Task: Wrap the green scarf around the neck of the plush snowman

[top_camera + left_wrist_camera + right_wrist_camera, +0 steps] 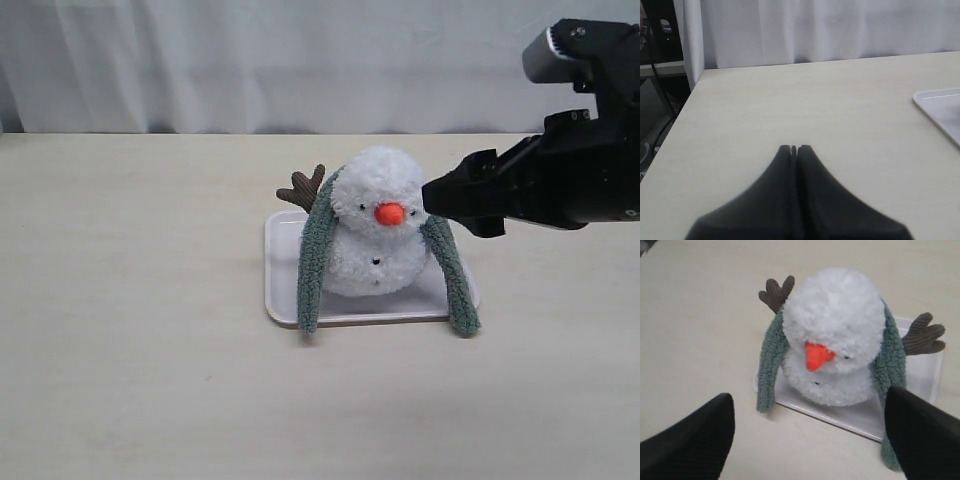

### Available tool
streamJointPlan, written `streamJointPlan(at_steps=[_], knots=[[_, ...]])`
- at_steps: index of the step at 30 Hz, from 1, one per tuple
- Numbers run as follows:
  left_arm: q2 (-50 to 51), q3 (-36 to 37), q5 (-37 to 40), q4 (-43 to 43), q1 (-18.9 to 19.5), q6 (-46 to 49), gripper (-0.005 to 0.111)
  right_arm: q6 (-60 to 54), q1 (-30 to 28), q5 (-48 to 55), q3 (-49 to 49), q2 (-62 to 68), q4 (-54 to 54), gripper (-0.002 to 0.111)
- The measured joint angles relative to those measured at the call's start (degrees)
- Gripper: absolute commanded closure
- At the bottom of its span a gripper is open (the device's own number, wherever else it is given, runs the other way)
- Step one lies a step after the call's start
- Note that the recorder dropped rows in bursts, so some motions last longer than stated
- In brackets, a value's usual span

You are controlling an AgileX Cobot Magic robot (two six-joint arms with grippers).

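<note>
Sitting on the tray point(285, 250), the snowman point(375, 215) has the scarf point(311, 270) draped behind its neck point(350, 228), ends hanging down both sides. The right gripper point(450, 200) gapes wide, empty, beside its head; the left gripper point(794, 148) is closed, empty.

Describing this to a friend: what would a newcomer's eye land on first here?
The fluffy plush snowman with its orange nose, sitting on a white tray, centre frame. The green scarf hangs behind its neck, ends down both sides. The black right pincer hovers open beside its head.
</note>
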Motion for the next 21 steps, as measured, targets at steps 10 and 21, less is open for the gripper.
streamJointPlan(at_steps=[10,21], knots=[[0.0,0.0,0.0,0.0,0.0,0.0,0.107,-12.2,0.6,5.3,0.0,0.2,12.4,0.035],[0.0,0.0,0.0,0.0,0.0,0.0,0.107,-18.6,17.1,-16.4,0.0,7.2,11.9,0.044]])
